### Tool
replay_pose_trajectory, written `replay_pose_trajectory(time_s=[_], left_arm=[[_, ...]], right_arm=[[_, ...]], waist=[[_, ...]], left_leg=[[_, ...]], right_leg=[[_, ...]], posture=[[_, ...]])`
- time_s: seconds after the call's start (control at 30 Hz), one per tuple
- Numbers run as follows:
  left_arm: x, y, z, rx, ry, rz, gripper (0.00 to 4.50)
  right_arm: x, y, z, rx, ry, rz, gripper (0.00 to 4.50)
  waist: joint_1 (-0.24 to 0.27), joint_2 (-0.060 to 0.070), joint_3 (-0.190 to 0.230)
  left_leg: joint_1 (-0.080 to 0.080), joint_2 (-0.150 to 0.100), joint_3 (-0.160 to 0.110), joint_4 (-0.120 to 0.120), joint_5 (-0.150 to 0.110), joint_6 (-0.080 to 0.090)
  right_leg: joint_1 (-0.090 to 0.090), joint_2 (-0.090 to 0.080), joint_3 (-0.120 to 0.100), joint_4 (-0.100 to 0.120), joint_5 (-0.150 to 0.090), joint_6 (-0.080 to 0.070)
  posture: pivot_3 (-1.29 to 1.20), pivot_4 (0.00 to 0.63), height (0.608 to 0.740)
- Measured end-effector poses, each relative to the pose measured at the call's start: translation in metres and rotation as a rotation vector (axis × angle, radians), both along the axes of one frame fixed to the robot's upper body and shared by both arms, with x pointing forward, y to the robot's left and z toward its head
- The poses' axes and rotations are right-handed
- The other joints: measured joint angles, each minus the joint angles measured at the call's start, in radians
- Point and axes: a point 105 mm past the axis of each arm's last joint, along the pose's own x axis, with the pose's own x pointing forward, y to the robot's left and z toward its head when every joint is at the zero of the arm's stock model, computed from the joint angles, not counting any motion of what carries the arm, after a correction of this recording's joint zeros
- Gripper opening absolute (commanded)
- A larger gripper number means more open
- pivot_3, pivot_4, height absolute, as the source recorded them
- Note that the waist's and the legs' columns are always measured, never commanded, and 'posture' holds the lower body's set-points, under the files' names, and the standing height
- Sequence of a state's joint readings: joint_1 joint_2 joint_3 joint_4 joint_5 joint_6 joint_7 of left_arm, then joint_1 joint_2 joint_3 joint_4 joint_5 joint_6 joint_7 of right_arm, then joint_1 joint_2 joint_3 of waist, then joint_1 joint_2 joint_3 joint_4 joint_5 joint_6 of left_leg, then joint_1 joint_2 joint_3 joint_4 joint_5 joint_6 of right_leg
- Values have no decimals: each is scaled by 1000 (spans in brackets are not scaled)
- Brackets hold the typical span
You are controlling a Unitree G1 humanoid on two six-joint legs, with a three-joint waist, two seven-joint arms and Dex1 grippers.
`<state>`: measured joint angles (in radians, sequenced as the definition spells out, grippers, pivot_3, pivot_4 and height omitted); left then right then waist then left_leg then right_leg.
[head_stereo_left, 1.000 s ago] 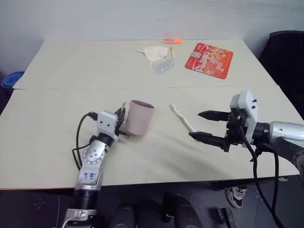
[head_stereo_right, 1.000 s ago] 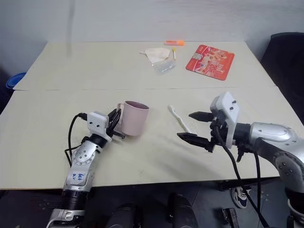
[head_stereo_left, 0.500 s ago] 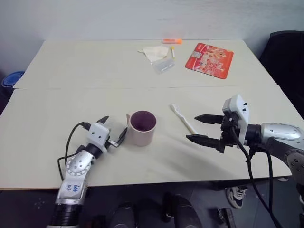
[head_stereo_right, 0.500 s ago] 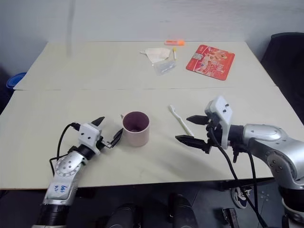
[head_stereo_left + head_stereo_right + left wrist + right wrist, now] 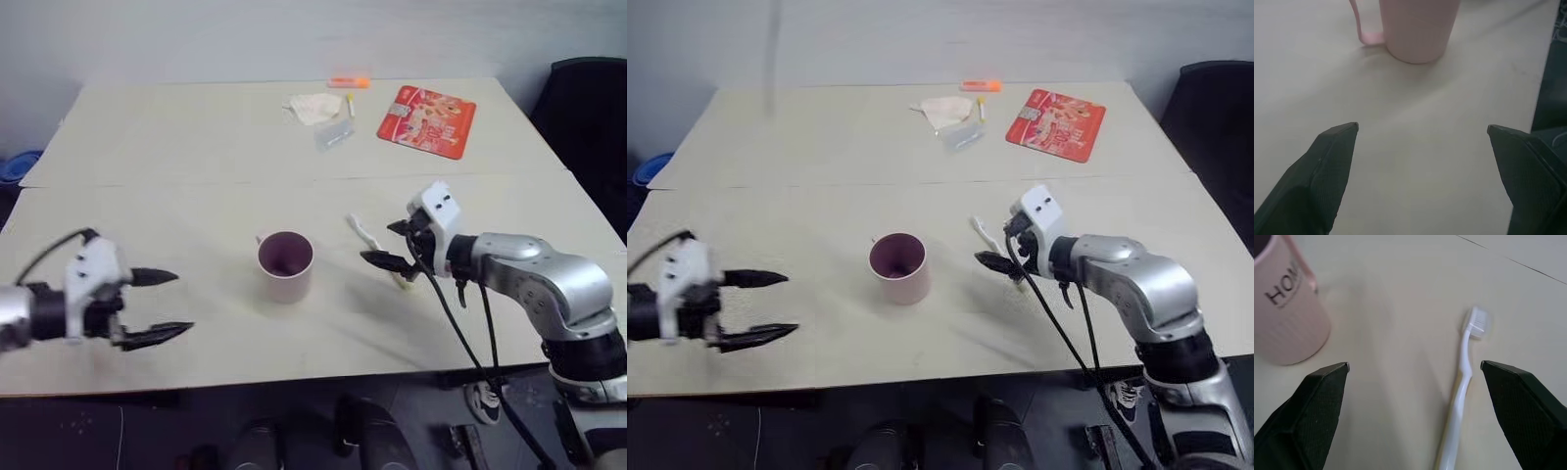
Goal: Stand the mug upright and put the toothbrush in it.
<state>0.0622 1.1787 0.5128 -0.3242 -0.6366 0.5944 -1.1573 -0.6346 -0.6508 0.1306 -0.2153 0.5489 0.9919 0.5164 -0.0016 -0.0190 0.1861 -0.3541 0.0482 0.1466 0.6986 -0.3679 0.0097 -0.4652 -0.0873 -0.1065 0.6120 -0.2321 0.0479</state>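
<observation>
The pale pink mug (image 5: pixel 285 265) stands upright in the middle of the table, its dark inside showing and its handle turned to the far left. Well to its left my left gripper (image 5: pixel 181 304) hangs open and empty, pointing toward the mug (image 5: pixel 1418 29). The white toothbrush (image 5: pixel 364 233) lies flat on the table to the right of the mug, bristled head at its far end. My right gripper (image 5: pixel 377 243) is open with its fingers set on either side of the toothbrush (image 5: pixel 1462 377), just above it and apart from it.
At the table's far side lie an orange marker (image 5: pixel 350 82), a crumpled tissue (image 5: pixel 313 104), a clear packet (image 5: pixel 334 135) and a red packet (image 5: pixel 426 120). A black chair (image 5: pixel 583 117) stands at the right. The near table edge is close to both arms.
My left gripper let go of the mug, opened and drew back to the left; the mug now stands upright alone. My right gripper moved in over the toothbrush.
</observation>
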Motion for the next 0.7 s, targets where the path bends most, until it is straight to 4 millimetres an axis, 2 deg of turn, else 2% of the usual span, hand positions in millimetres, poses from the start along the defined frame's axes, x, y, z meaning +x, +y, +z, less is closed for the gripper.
replay_pose_trajectory(time_s=[0.1,0.17,0.23,0.3,0.4,0.47,0.57,0.7], left_arm=[[1,-5,39,-17,-23,-87,4476],[-2,-18,63,-53,-57,-165,4476],[-4,-25,73,-80,-65,-209,4476],[-5,-30,73,-92,-47,-233,4476],[-5,-34,73,-97,-29,-256,4500],[-6,-35,72,-97,-18,-265,4500],[-4,-36,71,-88,-23,-266,4500],[11,-36,68,-62,-86,-225,4500]], right_arm=[[16,11,-8,-32,42,-26,4500],[26,13,-15,-46,74,-52,4500],[33,13,-21,-57,102,-72,4500],[41,10,-29,-56,130,-103,4500],[47,13,-30,-50,122,-111,3912],[49,12,-31,-53,116,-115,3326],[48,11,-32,-58,115,-118,2278],[46,20,-33,-38,126,-102,977]], waist=[[-5,0,0],[-6,1,0],[-12,1,0],[-22,1,0],[-32,1,0],[-33,1,0],[-32,1,0],[-35,1,0]], left_leg=[[-2,1,1,0,0,-1],[-2,0,1,-1,-1,-2],[-2,0,2,-1,-2,-3],[-4,1,4,-1,-2,-4],[-2,1,6,-1,-1,-4],[-1,1,5,-1,-1,-5],[-1,1,5,-1,0,-6],[1,2,4,-1,0,-7]], right_leg=[[0,4,0,1,1,1],[-1,6,1,0,1,1],[-1,7,1,-1,0,1],[-1,8,0,-1,0,1],[-1,9,1,0,0,1],[-1,9,2,1,0,1],[-1,9,3,3,0,0],[-1,10,4,5,-1,-1]], posture=[[0,150,740],[0,150,740],[0,150,740],[0,150,740],[0,150,740],[0,150,740],[0,150,740],[0,150,740]])
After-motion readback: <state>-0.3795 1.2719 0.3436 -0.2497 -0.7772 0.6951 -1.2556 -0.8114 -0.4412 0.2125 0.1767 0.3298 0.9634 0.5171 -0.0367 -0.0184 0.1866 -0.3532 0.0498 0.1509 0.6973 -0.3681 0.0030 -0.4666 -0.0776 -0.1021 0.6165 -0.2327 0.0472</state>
